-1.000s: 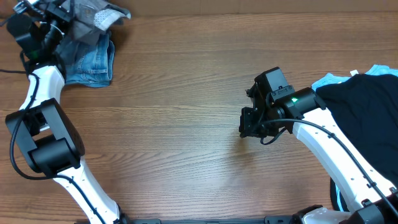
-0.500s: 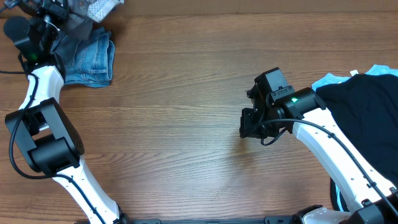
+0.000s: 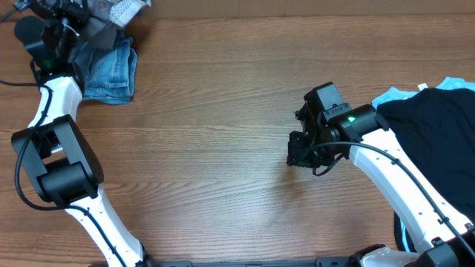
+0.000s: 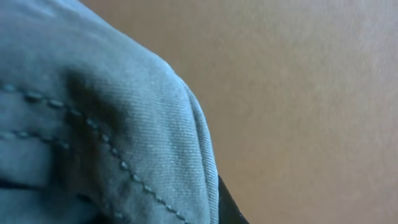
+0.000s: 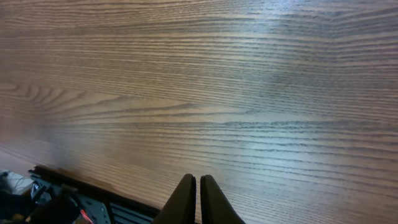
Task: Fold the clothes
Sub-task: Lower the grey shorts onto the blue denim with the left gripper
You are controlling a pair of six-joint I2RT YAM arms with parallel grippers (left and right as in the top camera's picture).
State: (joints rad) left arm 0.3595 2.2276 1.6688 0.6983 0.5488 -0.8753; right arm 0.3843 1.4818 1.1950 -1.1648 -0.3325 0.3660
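My left gripper point(image 3: 83, 21) is at the far left corner, shut on a grey garment point(image 3: 104, 24) with a white patterned lining. It holds the garment bunched over the top of folded blue denim point(image 3: 113, 70). In the left wrist view the grey stitched fabric point(image 4: 93, 130) fills the left half and hides the jaws. My right gripper point(image 3: 299, 150) is shut and empty, hovering over bare wood right of centre; its closed fingertips point(image 5: 199, 196) show in the right wrist view. A black garment point(image 3: 438, 141) lies on a light blue one point(image 3: 392, 96) at the right edge.
The wooden table point(image 3: 223, 126) spreads between the two arms. The right arm's white links run from the bottom right corner across the black garment. The table's near edge and a dark frame point(image 5: 74, 202) show in the right wrist view.
The left gripper has lifted the grey garment a little. The right arm has not moved.
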